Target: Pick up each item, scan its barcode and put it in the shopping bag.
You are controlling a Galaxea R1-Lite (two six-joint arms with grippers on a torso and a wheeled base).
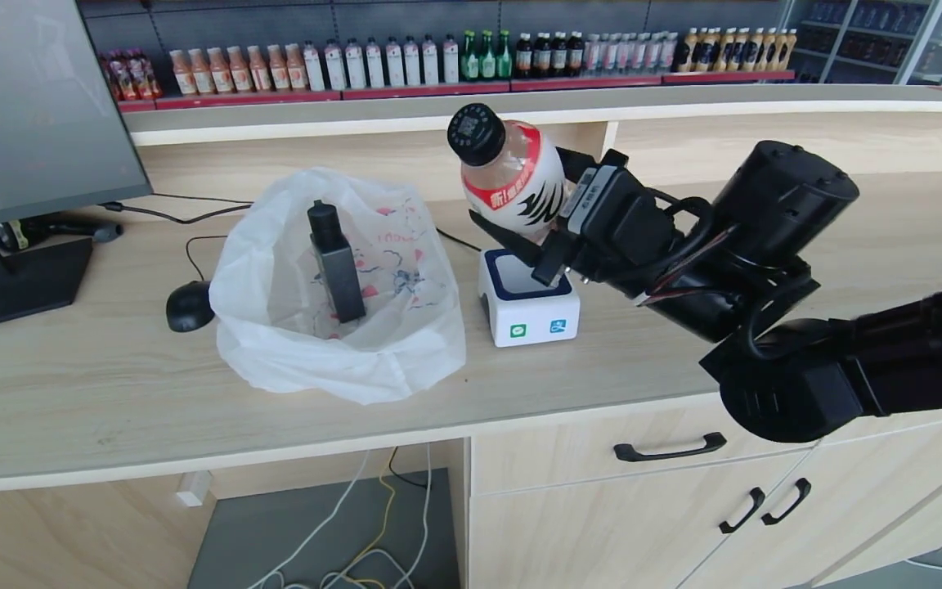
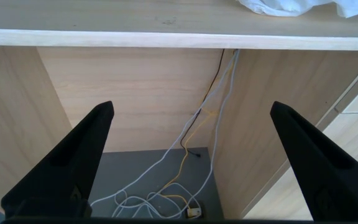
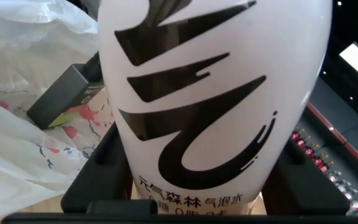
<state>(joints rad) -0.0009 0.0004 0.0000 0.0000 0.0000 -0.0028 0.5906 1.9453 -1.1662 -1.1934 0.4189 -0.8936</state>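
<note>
Out past the tabletop's [image 1: 111,393] front edge, the left gripper [image 2: 191,121] hangs with its fingers spread wide apart, facing a recess with loose cables [image 2: 185,155]. On the tabletop, the white shopping bag [image 1: 405,343] stands open with a dark box [image 1: 338,266] upright inside. Just beside it sits the white scanner [image 1: 528,311]. Above the scanner, the right gripper [image 1: 532,204] has its fingers clamped on a tilted bottle [image 1: 512,176], black cap uppermost. A mouse [image 1: 189,305] lies on the bag's other side. Beyond, a shelf [image 1: 438,88] holds rows of drinks.
</note>
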